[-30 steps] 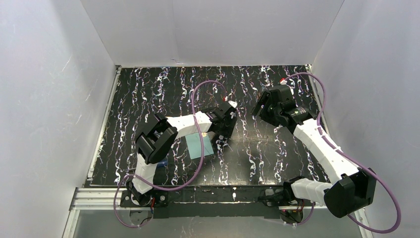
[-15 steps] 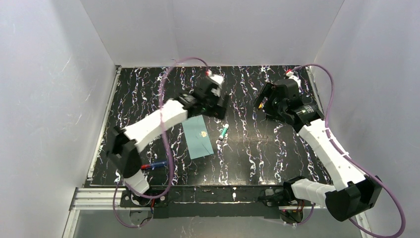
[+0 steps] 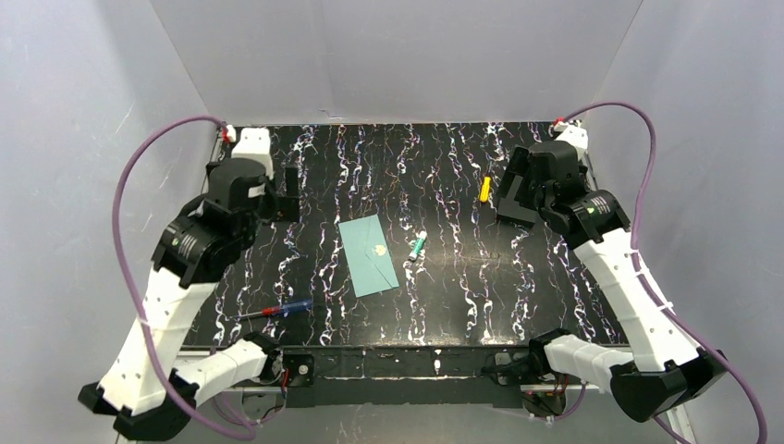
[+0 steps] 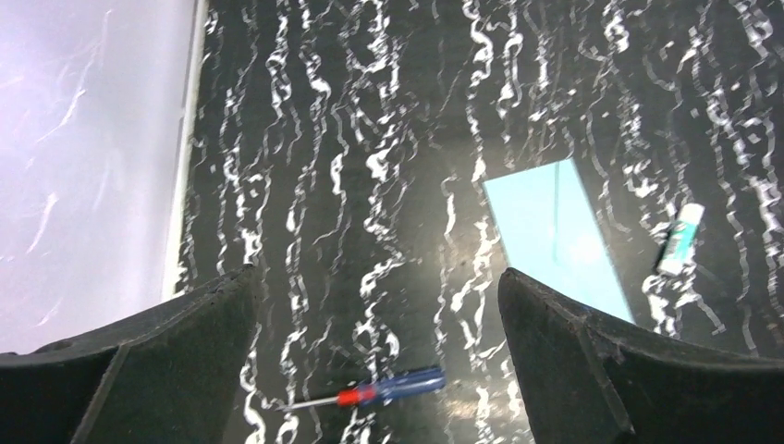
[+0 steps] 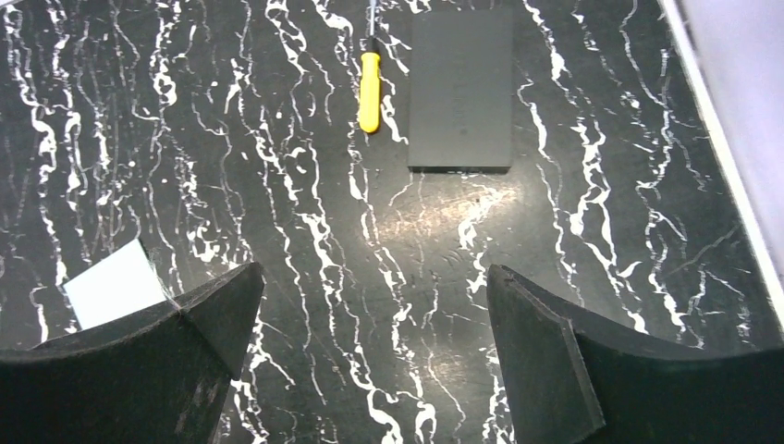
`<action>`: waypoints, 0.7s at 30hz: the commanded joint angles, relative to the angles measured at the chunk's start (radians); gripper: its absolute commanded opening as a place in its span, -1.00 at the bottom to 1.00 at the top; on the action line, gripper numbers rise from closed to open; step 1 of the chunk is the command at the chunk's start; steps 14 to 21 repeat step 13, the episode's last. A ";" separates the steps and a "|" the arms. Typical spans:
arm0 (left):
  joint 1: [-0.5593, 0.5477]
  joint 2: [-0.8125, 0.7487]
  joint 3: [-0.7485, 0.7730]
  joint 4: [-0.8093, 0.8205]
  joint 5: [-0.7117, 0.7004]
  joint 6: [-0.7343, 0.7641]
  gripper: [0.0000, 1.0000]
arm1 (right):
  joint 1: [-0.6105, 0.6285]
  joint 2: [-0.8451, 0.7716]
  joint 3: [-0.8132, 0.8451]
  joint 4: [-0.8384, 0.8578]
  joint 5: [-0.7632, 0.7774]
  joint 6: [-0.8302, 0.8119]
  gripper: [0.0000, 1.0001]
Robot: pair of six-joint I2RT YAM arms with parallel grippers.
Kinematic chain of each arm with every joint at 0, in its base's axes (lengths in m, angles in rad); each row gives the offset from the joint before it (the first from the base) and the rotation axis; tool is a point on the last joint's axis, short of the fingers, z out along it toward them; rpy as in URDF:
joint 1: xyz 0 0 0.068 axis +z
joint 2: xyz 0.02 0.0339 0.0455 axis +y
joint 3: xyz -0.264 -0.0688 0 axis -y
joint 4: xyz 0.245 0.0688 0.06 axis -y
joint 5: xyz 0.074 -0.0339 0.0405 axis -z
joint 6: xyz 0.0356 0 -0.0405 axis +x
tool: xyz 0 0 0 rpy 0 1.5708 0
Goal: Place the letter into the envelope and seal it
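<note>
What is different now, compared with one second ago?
The left pincer left the envelope and swung back to the far left side. The right pincer drew slightly to the right. Both stand open. The yellow screwdriver and a small green tube came into sight. The envelope stayed in place.

We see a black table (image 3: 444, 157) veined with white, with pale walls (image 3: 416, 55) round it. Near its front left lies a blue-handled screwdriver (image 3: 282, 310) with a red collar. Near the middle lies a small green-and-white tube (image 3: 419, 245). Far right, a yellow-handled tool (image 5: 370, 91) lies just beside a flat black block (image 5: 460, 88), not touching it.
</note>
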 commanded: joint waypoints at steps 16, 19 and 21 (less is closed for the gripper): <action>-0.001 -0.240 0.015 -0.263 0.004 -0.022 0.97 | -0.001 -0.104 0.067 -0.095 0.059 -0.012 0.97; -0.001 -0.240 0.015 -0.263 0.004 -0.022 0.97 | -0.001 -0.104 0.067 -0.095 0.059 -0.012 0.97; -0.001 -0.240 0.015 -0.263 0.004 -0.022 0.97 | -0.001 -0.104 0.067 -0.095 0.059 -0.012 0.97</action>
